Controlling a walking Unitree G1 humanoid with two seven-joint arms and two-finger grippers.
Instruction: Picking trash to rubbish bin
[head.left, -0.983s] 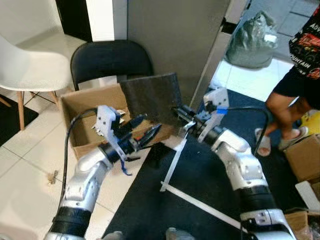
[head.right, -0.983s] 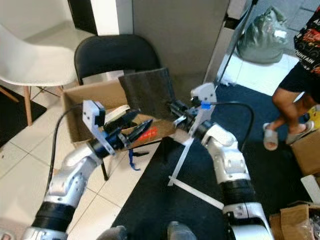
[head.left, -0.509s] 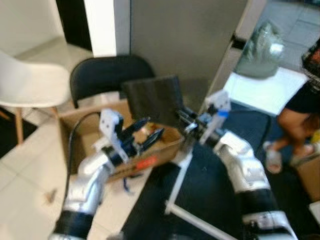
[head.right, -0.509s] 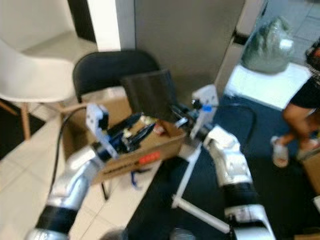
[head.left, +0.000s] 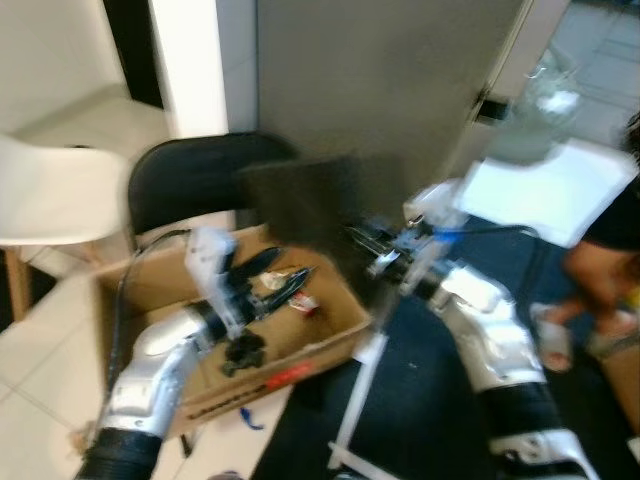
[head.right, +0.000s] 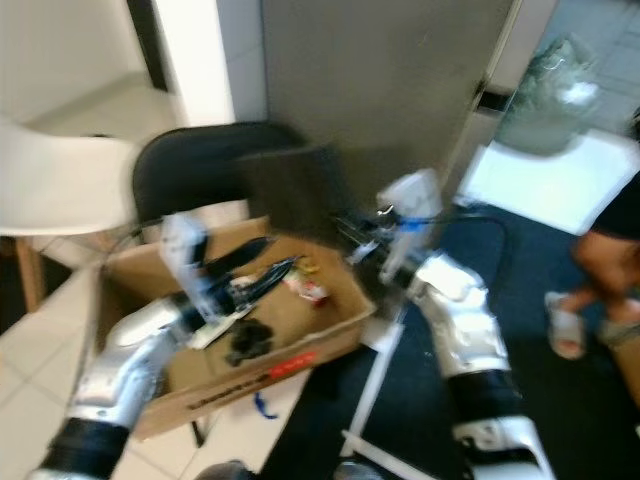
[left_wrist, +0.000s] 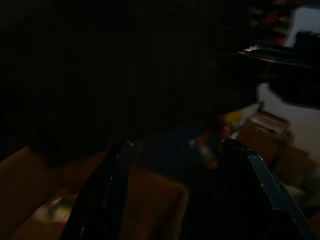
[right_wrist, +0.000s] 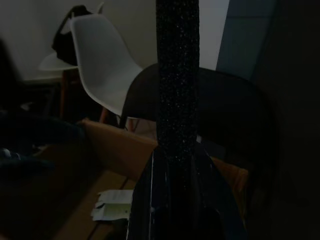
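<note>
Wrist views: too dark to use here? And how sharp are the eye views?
Both eye views are motion-blurred, though the cardboard box and dark panel stay recognisable. The left wrist view is nearly black, its fingers faint outlines. The right wrist view is dim but shows the panel edge-on between the fingers.

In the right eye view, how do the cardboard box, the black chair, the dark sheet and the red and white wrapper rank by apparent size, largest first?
1. cardboard box, though it is nearer the camera
2. black chair
3. dark sheet, held edge-on by the right tool
4. red and white wrapper
</note>
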